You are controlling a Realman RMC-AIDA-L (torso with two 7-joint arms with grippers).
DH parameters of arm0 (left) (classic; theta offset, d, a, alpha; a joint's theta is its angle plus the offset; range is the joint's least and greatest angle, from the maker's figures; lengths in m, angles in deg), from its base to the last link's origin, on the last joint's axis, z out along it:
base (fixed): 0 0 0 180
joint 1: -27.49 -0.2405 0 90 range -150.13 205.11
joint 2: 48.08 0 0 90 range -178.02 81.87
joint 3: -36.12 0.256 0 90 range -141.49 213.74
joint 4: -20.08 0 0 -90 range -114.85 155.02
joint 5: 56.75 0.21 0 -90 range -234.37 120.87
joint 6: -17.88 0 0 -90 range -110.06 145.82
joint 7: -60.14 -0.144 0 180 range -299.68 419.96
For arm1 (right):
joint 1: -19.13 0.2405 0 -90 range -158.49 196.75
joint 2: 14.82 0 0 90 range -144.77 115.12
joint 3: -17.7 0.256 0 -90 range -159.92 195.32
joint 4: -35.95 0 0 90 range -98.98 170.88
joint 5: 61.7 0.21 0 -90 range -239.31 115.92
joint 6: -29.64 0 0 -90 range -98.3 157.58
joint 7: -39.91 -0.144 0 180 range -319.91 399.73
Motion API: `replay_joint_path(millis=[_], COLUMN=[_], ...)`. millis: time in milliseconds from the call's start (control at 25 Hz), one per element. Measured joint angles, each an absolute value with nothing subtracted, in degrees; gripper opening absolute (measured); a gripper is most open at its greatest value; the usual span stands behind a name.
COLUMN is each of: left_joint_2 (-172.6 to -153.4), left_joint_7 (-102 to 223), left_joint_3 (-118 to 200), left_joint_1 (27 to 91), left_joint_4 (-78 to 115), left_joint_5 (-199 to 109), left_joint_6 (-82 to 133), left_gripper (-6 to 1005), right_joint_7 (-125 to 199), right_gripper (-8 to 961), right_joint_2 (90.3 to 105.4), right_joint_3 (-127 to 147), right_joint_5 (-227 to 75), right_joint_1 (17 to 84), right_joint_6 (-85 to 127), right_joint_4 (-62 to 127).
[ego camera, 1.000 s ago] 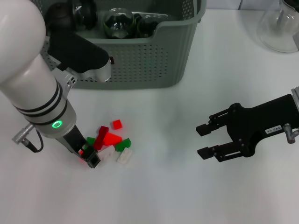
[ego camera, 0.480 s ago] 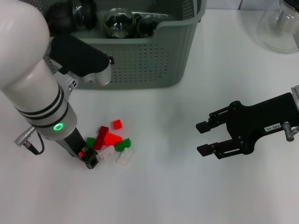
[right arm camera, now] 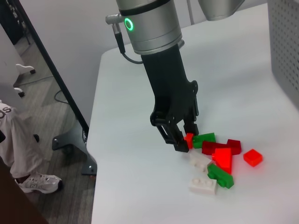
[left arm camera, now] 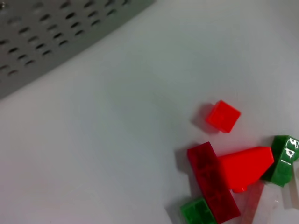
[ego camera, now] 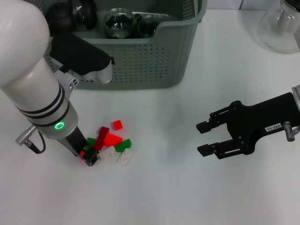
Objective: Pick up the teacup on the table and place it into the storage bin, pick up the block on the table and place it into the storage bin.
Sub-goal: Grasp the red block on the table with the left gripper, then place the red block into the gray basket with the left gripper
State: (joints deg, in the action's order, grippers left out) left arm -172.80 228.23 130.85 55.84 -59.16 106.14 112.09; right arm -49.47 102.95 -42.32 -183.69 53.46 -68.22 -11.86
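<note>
left gripper (ego camera: pixel 90 157) fingers pinching red block (right arm camera: pixel 188 139) | right gripper (ego camera: pixel 202 138) fingers spread, open table

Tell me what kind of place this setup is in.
Probably a robotics lab or test room: a plain white table carrying scattered red, green and white toy blocks and a grey-green perforated plastic storage bin, beside a black wheeled equipment stand on grey floor.

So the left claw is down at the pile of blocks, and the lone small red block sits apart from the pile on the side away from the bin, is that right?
Not quite: the left claw is at the pile, but the small red block sits on the side toward the bin, as the head view shows.
</note>
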Motion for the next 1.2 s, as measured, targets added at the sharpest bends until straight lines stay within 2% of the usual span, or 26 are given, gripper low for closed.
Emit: replay_joint_path(millis=[360, 480, 680, 1000, 1200], left_joint_2=[-172.79, -172.77, -172.67, -171.73, -172.63], left_joint_7=[228.3, 228.3, 228.3, 227.5, 221.2], left_joint_3=[130.6, 130.5, 130.1, 125.2, 111.4], left_joint_1=[56.1, 56.1, 56.0, 53.1, 50.8], left_joint_4=[-58.8, -59.1, -59.6, -68.9, -81.6], left_joint_5=[106.3, 106.3, 106.4, 107.1, 98.9], left_joint_6=[112.1, 112.1, 112.8, 119.7, 124.3], left_gripper=[381, 237, 184, 185, 185], right_joint_7=[-49.4, -49.4, -49.4, -49.4, -49.7], right_gripper=[598, 598, 597, 597, 596], right_joint_2=[102.94, 102.79, 102.60, 102.15, 101.47], right_joint_3=[-42.3, -42.3, -42.3, -41.7, -40.2], right_joint_5=[-183.7, -183.7, -183.7, -183.7, -183.7], right_joint_1=[53.5, 53.6, 53.6, 53.5, 53.2], right_joint_6=[-67.6, -67.6, -67.6, -67.6, -67.6], right_joint_4=[-11.9, -11.9, -11.9, -11.7, -11.7])
